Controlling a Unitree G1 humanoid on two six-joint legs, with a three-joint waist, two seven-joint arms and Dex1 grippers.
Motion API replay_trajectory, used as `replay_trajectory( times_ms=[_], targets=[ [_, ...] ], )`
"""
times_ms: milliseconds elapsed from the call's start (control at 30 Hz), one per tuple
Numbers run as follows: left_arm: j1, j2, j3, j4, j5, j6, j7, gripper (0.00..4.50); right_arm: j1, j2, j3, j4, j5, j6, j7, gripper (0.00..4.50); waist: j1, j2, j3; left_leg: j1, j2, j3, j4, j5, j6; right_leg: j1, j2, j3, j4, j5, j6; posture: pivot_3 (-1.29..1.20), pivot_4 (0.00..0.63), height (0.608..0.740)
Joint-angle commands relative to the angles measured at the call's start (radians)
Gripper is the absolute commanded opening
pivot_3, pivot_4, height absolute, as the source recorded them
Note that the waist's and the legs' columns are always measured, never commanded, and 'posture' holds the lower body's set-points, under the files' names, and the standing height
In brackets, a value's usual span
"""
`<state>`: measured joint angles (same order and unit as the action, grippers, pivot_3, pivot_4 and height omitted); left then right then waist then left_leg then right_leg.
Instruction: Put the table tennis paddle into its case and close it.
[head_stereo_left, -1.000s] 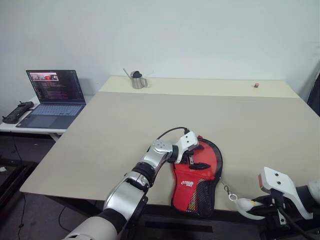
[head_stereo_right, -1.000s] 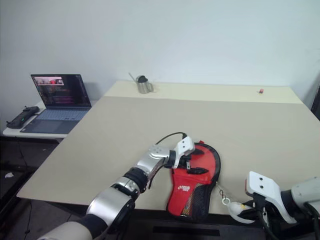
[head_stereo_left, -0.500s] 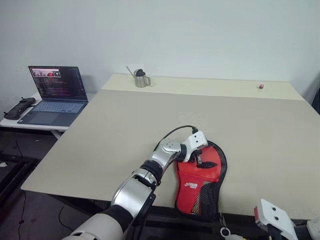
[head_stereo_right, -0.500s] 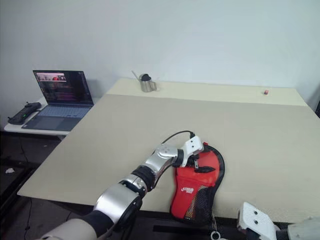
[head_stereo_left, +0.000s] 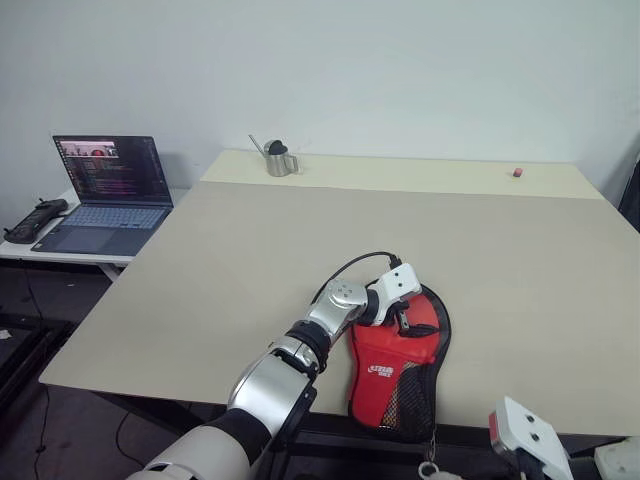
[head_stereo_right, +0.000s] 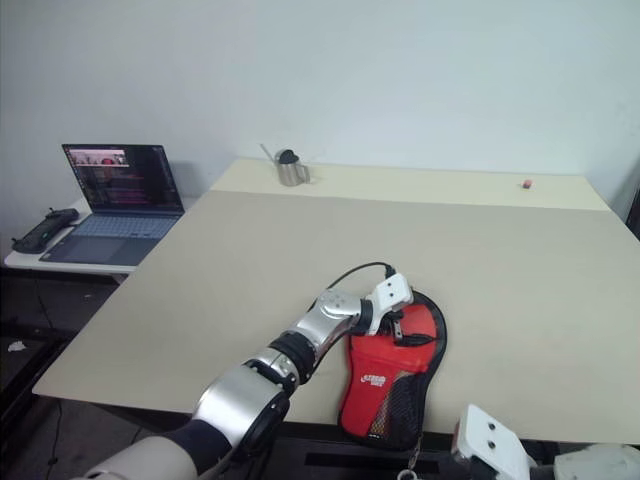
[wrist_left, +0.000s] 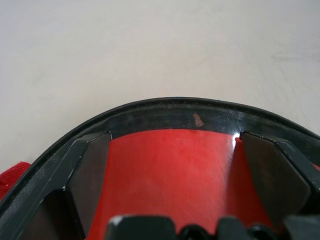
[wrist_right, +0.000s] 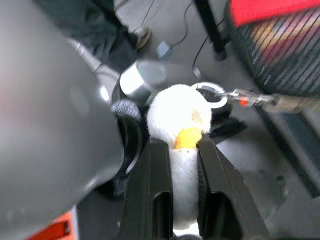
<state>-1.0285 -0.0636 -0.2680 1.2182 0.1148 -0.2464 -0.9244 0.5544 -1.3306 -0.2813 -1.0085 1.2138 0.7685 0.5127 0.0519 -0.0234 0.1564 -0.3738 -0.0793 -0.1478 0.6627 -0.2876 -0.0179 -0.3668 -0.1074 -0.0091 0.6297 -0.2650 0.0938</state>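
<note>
The case (head_stereo_left: 397, 362) is seen lying on the beige tabletop (head_stereo_left: 250, 250) at its near edge, the red panel with white logo facing up and the black mesh end overhanging the edge slightly. The table tennis paddle (wrist_left: 175, 170) is not seen: in the left wrist view the red outer panel is bordered by the black rim of the case.

The left pincer (head_stereo_left: 408, 318) is placed on the rounded upper part of the case, reaching in from the left. Its two black fingers (wrist_left: 87, 175) are spread wide apart, resting on the red face at either side, with nothing clamped between them.

The right pincer (wrist_right: 184, 175) is observed below the tabletop's near edge, at the lower right of the head views. Its fingers are closed against a small white-and-yellow plush toy seated between them. A metal ring (wrist_right: 210, 94) and clasp are attached to the toy and lead by a short tether toward the mesh end of the case.

On the far side of the tabletop, a small metal pitcher (head_stereo_left: 276, 159) is noted at the left and a small red object (head_stereo_left: 517, 172) at the right. An open laptop (head_stereo_left: 100, 195) is seen on a side table to the left, with a black controller (head_stereo_left: 25, 220) beside it.
</note>
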Motion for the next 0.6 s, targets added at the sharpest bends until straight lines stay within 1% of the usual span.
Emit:
replay_trajectory(
  times_ms=[33, 200, 233, 300, 467, 533, 600],
  targets=[
    [0.033, 0.014, -0.012, 0.037, 0.040, 0.015, 0.007, 4.50, -0.050, -0.027, -0.048, -0.038, 0.122, 0.034, -0.015, 1.78, -0.001, 0.000, 0.000, 0.000, 0.000, 0.000, 0.000, 0.000, 0.000, 0.000, 0.000, 0.000, 0.000, 0.000, 0.000, 0.00, 0.150, 0.740],
    [0.054, 0.031, -0.004, 0.021, 0.033, 0.011, 0.005, 4.50, -0.168, -0.071, -0.106, 0.012, 0.260, 0.071, 0.011, 3.34, -0.006, 0.002, -0.001, 0.000, 0.000, 0.000, 0.000, 0.000, 0.000, 0.000, 0.000, 0.000, 0.000, 0.000, 0.000, 0.00, 0.150, 0.740],
    [0.059, 0.035, -0.002, 0.017, 0.032, 0.012, 0.005, 4.50, -0.199, -0.079, -0.115, 0.032, 0.282, 0.076, 0.019, 3.72, -0.006, 0.002, -0.001, 0.001, 0.001, 0.000, 0.000, 0.000, 0.000, 0.000, 0.000, 0.000, 0.000, 0.000, 0.000, 0.00, 0.150, 0.740],
    [0.072, 0.047, 0.005, 0.004, 0.028, 0.011, 0.000, 4.50, -0.275, -0.083, -0.111, 0.091, 0.293, 0.078, 0.030, 4.40, -0.012, 0.003, -0.001, 0.001, 0.001, 0.000, 0.000, 0.000, 0.000, 0.001, 0.001, 0.000, 0.000, 0.000, -0.001, 0.00, 0.150, 0.740],
    [0.113, 0.083, 0.030, -0.053, 0.001, 0.011, -0.038, 4.50, -0.484, 0.008, 0.037, 0.295, 0.086, 0.047, 0.068, 4.45, -0.032, 0.002, -0.002, 0.002, 0.002, -0.001, -0.001, 0.000, 0.001, 0.001, 0.001, 0.000, 0.000, 0.000, -0.001, 0.00, 0.150, 0.740],
    [0.137, 0.105, 0.042, -0.096, -0.016, 0.012, -0.067, 4.50, -0.571, 0.069, 0.122, 0.384, -0.064, 0.001, 0.103, 4.45, -0.040, 0.003, -0.002, 0.004, 0.002, 0.000, -0.001, 0.000, 0.001, 0.001, 0.002, 0.002, 0.001, 0.000, -0.001, 0.00, 0.150, 0.740],
    [0.165, 0.137, 0.052, -0.158, -0.038, 0.020, -0.099, 4.50, -0.647, 0.153, 0.200, 0.477, -0.217, -0.066, 0.116, 4.45, -0.052, 0.003, -0.002, 0.005, 0.002, 0.000, -0.002, 0.000, 0.001, 0.001, 0.002, 0.002, 0.001, 0.000, -0.001, 0.00, 0.150, 0.740]
  ],
)
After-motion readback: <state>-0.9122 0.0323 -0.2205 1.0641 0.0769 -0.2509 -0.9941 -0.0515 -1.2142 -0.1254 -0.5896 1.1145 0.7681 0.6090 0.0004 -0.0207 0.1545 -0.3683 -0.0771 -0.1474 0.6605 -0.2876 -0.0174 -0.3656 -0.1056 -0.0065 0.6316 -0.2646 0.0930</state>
